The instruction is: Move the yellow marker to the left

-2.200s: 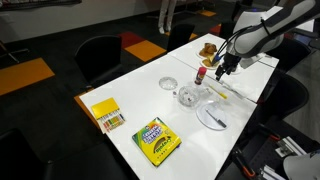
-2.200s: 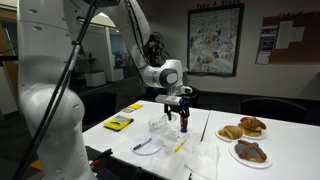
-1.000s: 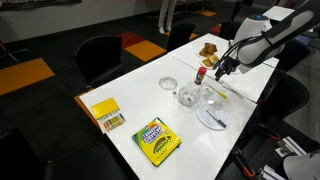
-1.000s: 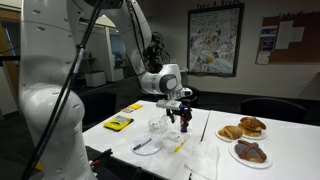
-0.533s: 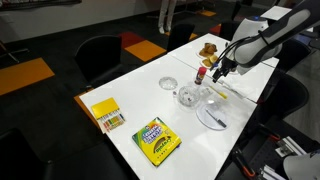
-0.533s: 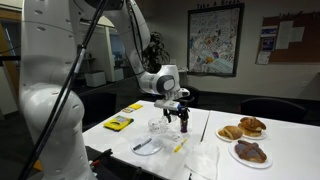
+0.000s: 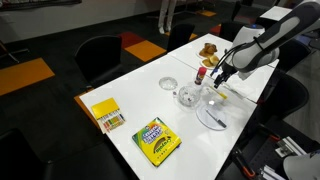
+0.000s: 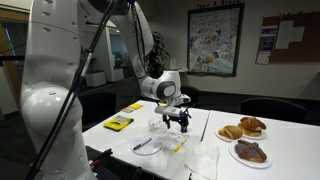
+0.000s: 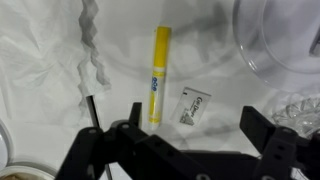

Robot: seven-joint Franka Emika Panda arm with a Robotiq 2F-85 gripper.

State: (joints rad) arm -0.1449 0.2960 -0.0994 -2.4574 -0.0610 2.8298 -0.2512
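Observation:
The yellow marker (image 9: 157,74) lies flat on the white table, running away from the camera in the wrist view. It shows as a thin yellow stick in both exterior views (image 7: 222,93) (image 8: 178,146). My gripper (image 9: 191,126) is open and empty, hanging low over the table just above the marker. Its left finger is next to the marker's near end and its right finger is well to the right. In both exterior views the gripper (image 7: 220,80) (image 8: 177,123) hovers beside the white plate (image 7: 205,120).
A small white packet (image 9: 195,104) lies between the fingers. Crumpled white wrap (image 9: 50,70) is left of the marker, and a glass bowl (image 9: 285,35) is to the right. Also on the table are a red-capped bottle (image 7: 200,75), a crayon box (image 7: 157,140), an open yellow pack of coloured drawing sticks and pastry plates (image 8: 245,130).
The arm has lowered the gripper toward the table beside the plate. The marker has not moved.

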